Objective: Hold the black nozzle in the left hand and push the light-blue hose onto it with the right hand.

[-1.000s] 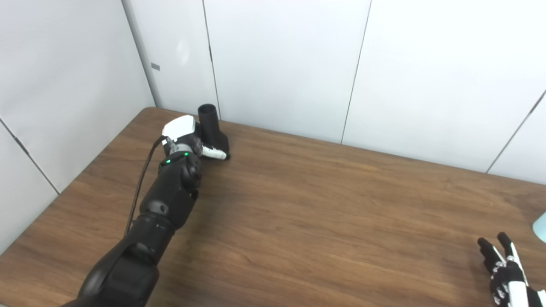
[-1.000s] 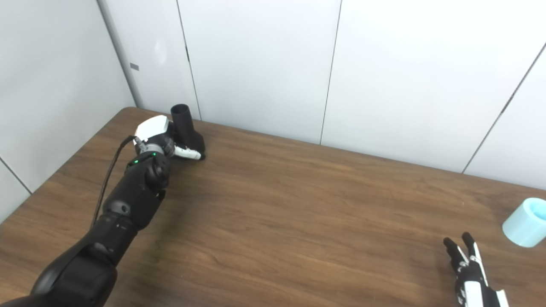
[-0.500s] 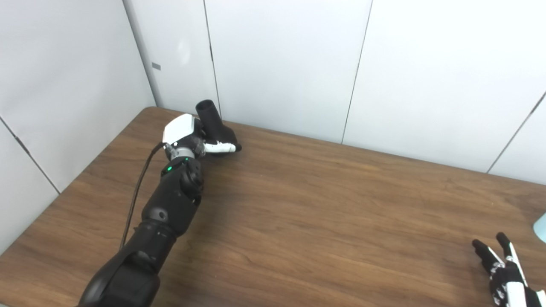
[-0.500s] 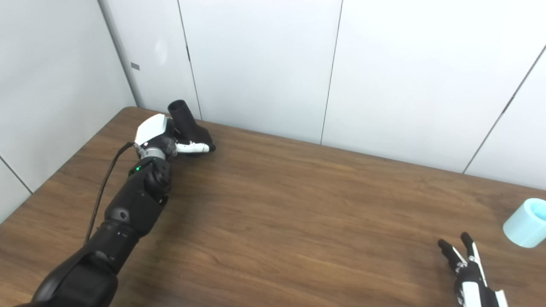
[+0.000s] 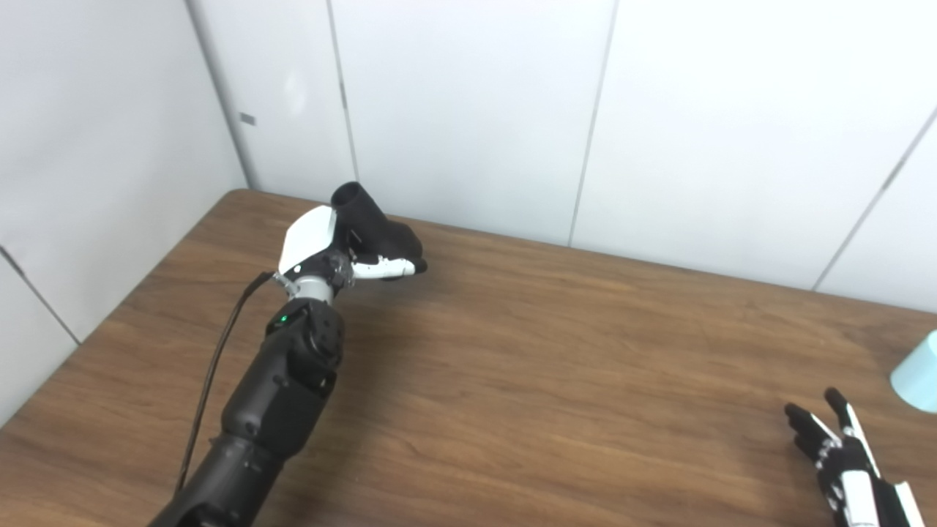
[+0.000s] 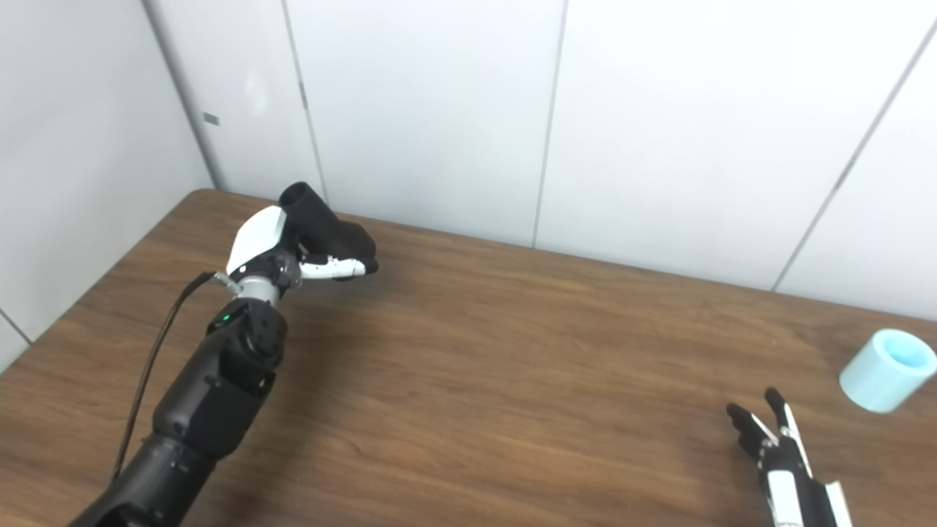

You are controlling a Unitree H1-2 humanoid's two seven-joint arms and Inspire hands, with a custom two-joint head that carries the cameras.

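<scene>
Black nozzle (image 5: 370, 223) tilted, clasped in left hand (image 5: 329, 249) fingers (image 5: 384, 268); hose (image 6: 886, 369) apart

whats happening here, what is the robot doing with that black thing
The left robot hand is shut on the black plastic nozzle near the far left corner of the brown wooden table, tilting it. The right robot hand waits open near the front right, short of the light-blue hose piece, which lies untouched.

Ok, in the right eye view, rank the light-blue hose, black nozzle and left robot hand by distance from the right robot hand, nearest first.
1. Light-blue hose, just up and right of the right robot hand, lying on the table.
2. and 3. Black nozzle and left robot hand, far left; it grips the nozzle, too close to rank.
</scene>
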